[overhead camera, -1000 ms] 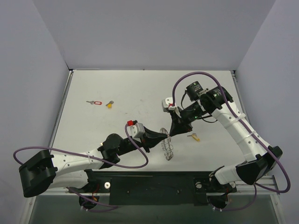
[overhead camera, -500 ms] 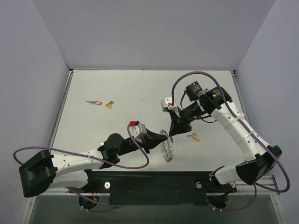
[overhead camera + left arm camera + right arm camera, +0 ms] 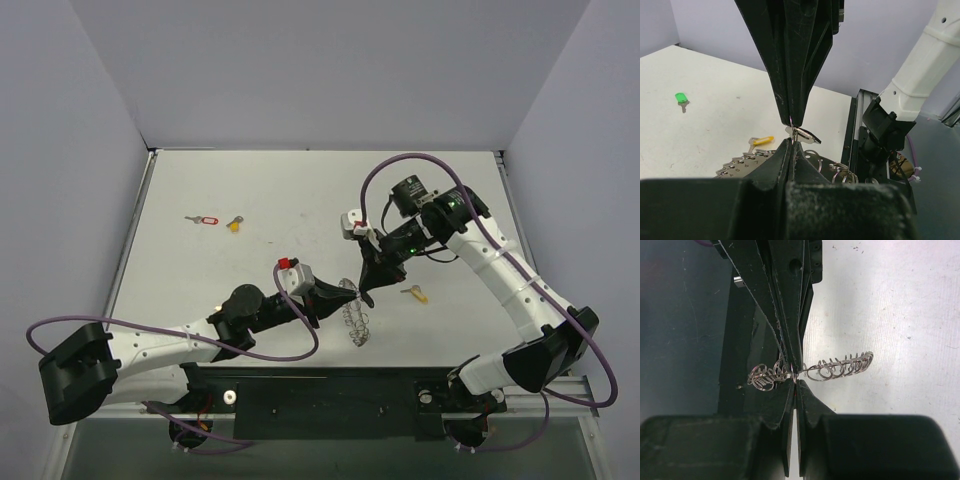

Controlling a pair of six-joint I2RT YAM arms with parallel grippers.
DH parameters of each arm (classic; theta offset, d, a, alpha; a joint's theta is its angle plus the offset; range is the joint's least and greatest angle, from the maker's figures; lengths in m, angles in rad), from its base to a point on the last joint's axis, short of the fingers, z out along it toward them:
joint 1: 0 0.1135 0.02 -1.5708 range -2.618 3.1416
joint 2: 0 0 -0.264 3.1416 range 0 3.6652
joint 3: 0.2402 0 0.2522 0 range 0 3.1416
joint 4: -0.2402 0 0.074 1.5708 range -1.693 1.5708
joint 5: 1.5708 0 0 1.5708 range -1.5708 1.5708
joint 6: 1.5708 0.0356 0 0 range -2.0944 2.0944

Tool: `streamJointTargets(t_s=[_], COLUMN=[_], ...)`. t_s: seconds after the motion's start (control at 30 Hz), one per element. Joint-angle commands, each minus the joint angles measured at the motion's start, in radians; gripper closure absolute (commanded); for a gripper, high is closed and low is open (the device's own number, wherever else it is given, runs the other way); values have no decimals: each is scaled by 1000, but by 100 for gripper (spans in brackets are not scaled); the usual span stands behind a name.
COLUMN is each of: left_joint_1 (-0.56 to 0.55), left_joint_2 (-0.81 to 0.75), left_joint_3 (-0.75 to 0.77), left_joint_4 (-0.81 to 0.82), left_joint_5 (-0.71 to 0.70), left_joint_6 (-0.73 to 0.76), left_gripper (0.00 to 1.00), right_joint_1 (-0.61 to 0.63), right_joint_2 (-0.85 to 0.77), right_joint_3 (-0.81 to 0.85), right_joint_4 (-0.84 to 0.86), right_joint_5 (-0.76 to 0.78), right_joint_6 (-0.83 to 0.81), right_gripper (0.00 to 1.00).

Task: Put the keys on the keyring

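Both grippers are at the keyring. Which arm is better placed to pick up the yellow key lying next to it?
Right. The yellow key lies just beside the right gripper, on its side of the keyring; the left gripper is shut on the keyring.

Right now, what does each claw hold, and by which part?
The left claw pinches the silvery coiled-wire keyring at one spot on its wire, and the right claw, tip to tip with it, holds a small dark-headed key.
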Motion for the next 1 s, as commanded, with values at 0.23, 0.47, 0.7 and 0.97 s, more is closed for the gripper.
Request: streamJointTargets(t_s=[0.23, 0.47, 0.7, 0.97], left_joint_1=[43, 58, 67, 77], left_joint_2=[-52, -54, -40, -52], left_joint_3=[28, 37, 52, 39], left_joint_4=[41, 1, -22, 18], left_joint_5=[-2, -3, 12, -6], left_joint_6=[-54, -86, -105, -137], left_gripper=[100, 100, 100, 100], right_joint_1=[35, 60, 69, 71], right_joint_2=[14, 17, 17, 15], right_joint_3=[-6, 1, 7, -8], right_joint_4=[-73, -104, -112, -106], right_joint_5=[61, 83, 93, 104], right_joint_6=[-103, -152, -162, -164], right_gripper=[100, 100, 100, 100])
